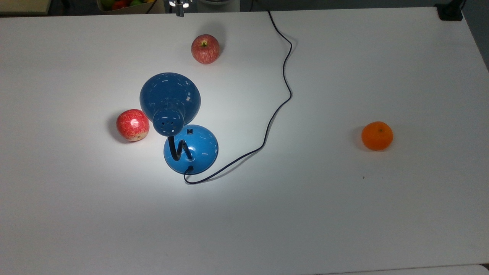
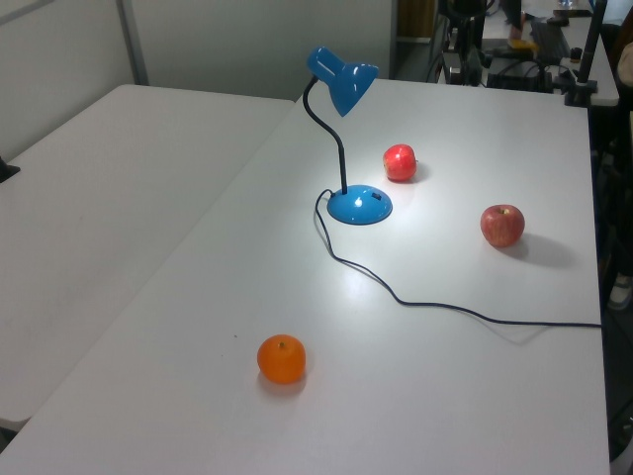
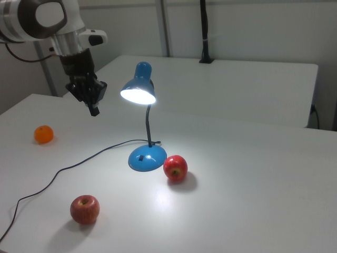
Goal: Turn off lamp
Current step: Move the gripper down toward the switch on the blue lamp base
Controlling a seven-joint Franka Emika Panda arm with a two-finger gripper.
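Glossy blue dome-shade desk lamp (image 3: 143,126) lit, standing mid white bench (image 1: 344,210), bright pool around base. Black claw (image 3: 93,109) raised, well apart at right view's left; fingers closed, empty. Red apple (image 3: 175,168) just beside base.

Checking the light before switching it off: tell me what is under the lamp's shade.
Under the lamp shade the opening glows bright; below it lie lit white table, the blue base and a red apple. The bulb itself cannot be made out in the glare.
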